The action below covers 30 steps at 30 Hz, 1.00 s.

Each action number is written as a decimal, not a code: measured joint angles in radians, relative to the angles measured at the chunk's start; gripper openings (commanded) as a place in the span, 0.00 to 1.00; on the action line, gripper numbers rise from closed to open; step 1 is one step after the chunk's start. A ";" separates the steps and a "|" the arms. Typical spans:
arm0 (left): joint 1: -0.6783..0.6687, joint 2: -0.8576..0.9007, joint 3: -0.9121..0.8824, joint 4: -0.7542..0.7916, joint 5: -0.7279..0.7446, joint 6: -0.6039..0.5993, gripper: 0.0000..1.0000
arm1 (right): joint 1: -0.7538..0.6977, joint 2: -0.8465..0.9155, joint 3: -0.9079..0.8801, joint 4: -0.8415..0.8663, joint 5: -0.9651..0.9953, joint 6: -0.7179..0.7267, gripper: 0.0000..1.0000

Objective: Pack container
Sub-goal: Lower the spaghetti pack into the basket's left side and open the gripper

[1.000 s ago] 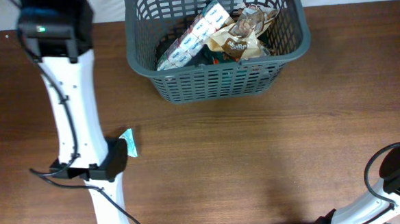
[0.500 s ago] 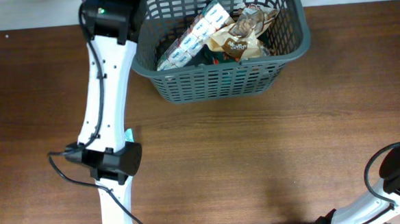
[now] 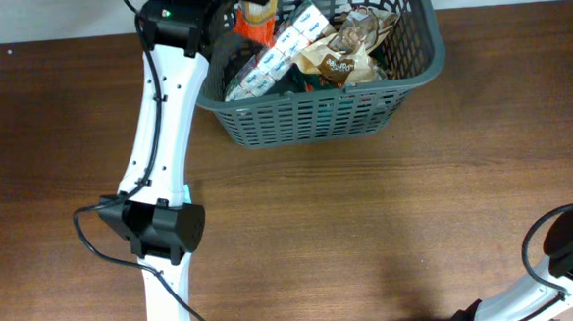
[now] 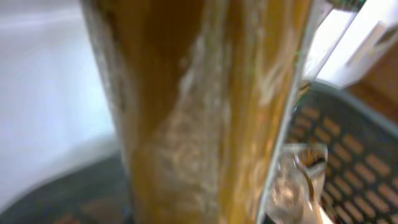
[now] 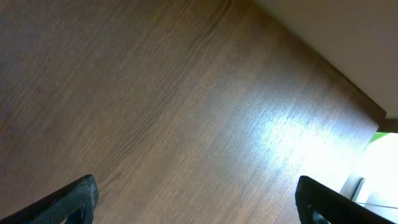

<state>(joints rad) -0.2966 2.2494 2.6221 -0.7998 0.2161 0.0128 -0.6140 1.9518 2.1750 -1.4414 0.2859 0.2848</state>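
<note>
Left wrist shows blurred orange packet (image 4: 199, 112) hiding container (image 4: 354, 162).

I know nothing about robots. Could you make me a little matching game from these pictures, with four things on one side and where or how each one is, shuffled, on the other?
Things:
1. orange packet
2. white-and-blue packet
3. right gripper
4. container

Places or states:
A. open, over bare table wood
B. stands at the table's far side
C. lies inside the container
D. clamped in the left gripper, over the container

Pairs: 1-D, 2-C, 3-A, 4-B.
</note>
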 measured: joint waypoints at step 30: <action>-0.010 0.000 -0.001 -0.357 -0.172 0.051 0.02 | 0.000 0.000 0.000 0.000 0.000 0.000 0.99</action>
<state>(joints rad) -0.3065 2.2494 2.6213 -1.1564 0.0441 0.0643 -0.6140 1.9518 2.1746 -1.4414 0.2859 0.2844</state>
